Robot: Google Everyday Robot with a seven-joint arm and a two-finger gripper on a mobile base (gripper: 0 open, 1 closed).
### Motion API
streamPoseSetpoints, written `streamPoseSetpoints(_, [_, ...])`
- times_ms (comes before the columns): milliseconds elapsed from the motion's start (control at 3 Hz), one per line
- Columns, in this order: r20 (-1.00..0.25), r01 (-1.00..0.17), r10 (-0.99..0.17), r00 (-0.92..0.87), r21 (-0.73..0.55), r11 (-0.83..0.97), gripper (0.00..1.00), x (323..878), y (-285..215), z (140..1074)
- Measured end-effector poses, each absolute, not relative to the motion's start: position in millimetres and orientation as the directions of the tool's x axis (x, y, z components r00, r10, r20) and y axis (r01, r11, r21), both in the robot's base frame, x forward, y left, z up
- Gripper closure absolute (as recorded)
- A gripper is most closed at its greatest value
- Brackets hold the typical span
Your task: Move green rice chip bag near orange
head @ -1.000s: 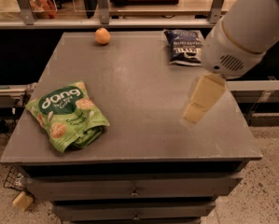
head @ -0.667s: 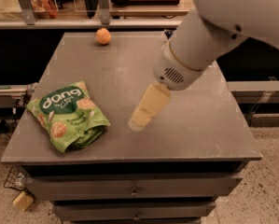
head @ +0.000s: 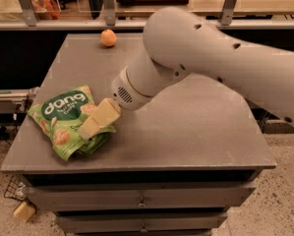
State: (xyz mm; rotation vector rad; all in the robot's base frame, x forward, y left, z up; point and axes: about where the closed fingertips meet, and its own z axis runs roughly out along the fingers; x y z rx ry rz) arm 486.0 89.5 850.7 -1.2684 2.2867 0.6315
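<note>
The green rice chip bag, a crinkly light-green pouch reading "dang", lies flat near the front left corner of the grey table. The orange sits at the table's far edge, left of centre, well apart from the bag. My gripper hangs from the big white arm and its cream-coloured tip sits over the right edge of the bag. The dark blue chip bag is hidden behind the arm.
The table stands on a cabinet with drawers. A railing and a shelf run behind the far edge. A small cream block lies on the floor at the front left.
The arm has swung left across the table, from the right side to the bag. The gripper now sits over the bag's right edge. The bag and orange have not moved.
</note>
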Motion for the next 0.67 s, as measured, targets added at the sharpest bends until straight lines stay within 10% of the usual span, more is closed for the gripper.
streamPoseSetpoints(667, [-0.591,-0.800,-0.549,-0.591,0.343,0.493,0.13,482.2,146.8,838.2])
